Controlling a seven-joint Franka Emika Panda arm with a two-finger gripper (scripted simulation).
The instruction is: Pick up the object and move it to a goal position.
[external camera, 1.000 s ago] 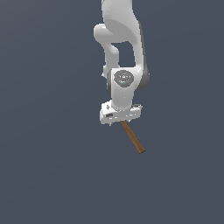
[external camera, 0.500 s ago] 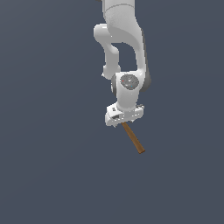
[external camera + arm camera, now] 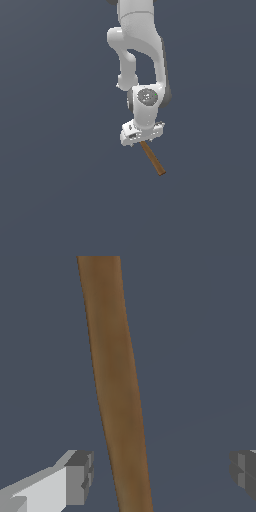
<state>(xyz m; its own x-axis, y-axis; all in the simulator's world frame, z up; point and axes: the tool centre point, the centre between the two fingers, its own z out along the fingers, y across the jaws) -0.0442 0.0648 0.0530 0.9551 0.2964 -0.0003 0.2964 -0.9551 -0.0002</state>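
The object is a slim brown wooden-looking stick lying on the dark grey floor, slanting toward the exterior view's lower right. My white gripper hangs straight over its upper end and hides that end. In the wrist view the stick runs lengthwise between my two fingers. The gripper is open. One grey fingertip is close beside the stick without touching it; the other fingertip is well clear of it.
A plain dark grey floor surrounds the arm. The white arm rises above the gripper. No other object and no goal marker shows.
The gripper has shifted slightly to the exterior view's right and lower, closer over the stick's upper end. The stick has not moved.
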